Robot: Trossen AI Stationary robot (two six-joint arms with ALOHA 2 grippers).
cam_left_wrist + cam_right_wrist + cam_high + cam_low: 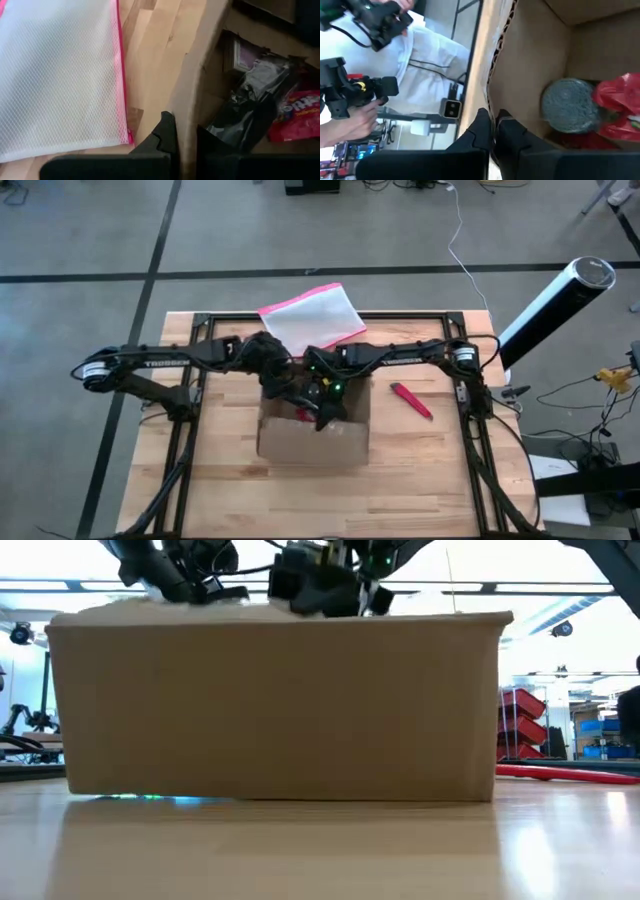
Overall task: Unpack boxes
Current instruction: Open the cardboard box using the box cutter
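Observation:
The brown cardboard box (312,435) stands open on the table's middle, its bottom flat on the wood; in the low view it fills the picture as the box (280,705). Inside lie a black plastic bag (250,115), a red snack packet (297,117) and a grey round thing (570,105). My left gripper (186,142) is at the box's far left rim, shut on the cardboard. My right gripper (493,131) is at the box's near rim, also shut on a cardboard edge. My left gripper pinches the box's far wall at its upper edge (189,112), one finger (165,135) outside and one finger (210,142) inside the box. The box rests on the table. My right gripper pinches a thin cardboard edge (492,107) of the box between its two fingers, the box's inside lying to one side of them.
A pink-edged translucent pouch (312,320) lies flat on the table just beyond the box's far side. A red tool (411,400) lies to the right of the box. A person's hands (355,117) hold control handles in the room beyond.

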